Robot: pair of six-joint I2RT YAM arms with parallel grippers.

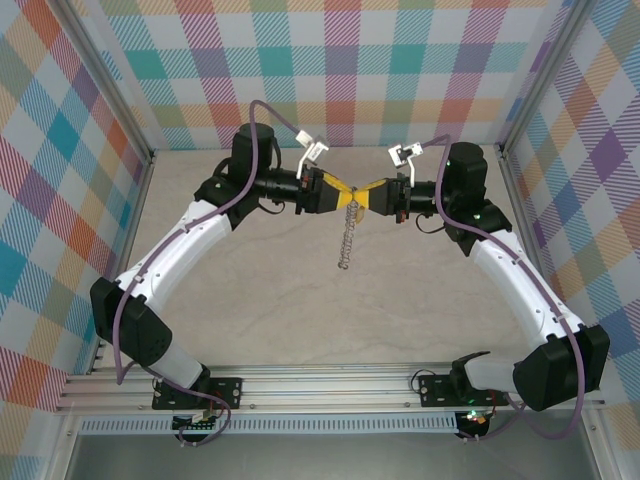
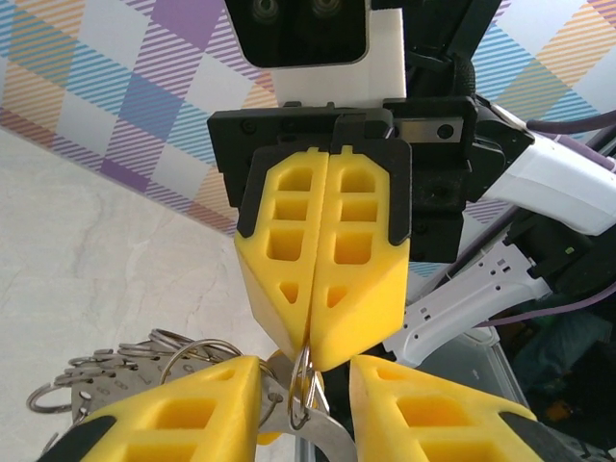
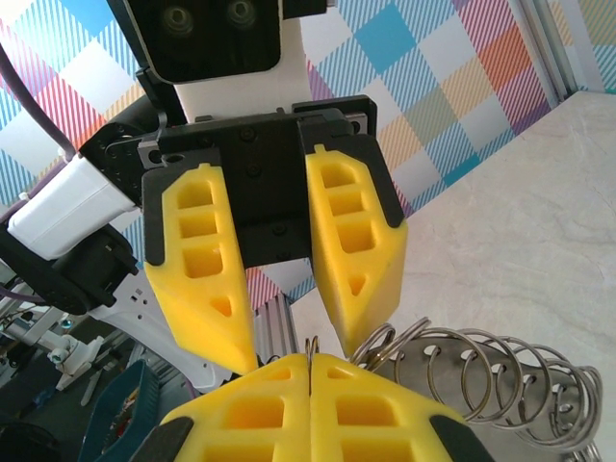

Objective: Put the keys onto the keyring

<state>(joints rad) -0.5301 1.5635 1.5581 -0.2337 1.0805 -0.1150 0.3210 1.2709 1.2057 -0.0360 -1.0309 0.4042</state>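
Right gripper point(image 2: 310, 358): jaws together, pinching the top loop of the keyring point(image 1: 346, 243); the rest dangles below its tips, likely to present that loop. Left gripper point(image 3: 300, 346): jaws apart, straddling the same loop, tip to tip

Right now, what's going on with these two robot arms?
The two arms meet in mid-air above the pale stone-look table. The right gripper is shut on one thin loop of the silvery metal keyring, a string of linked rings. The rest of the string dangles below. The left gripper faces it tip to tip, with its yellow fingers apart on either side of that pinched loop.
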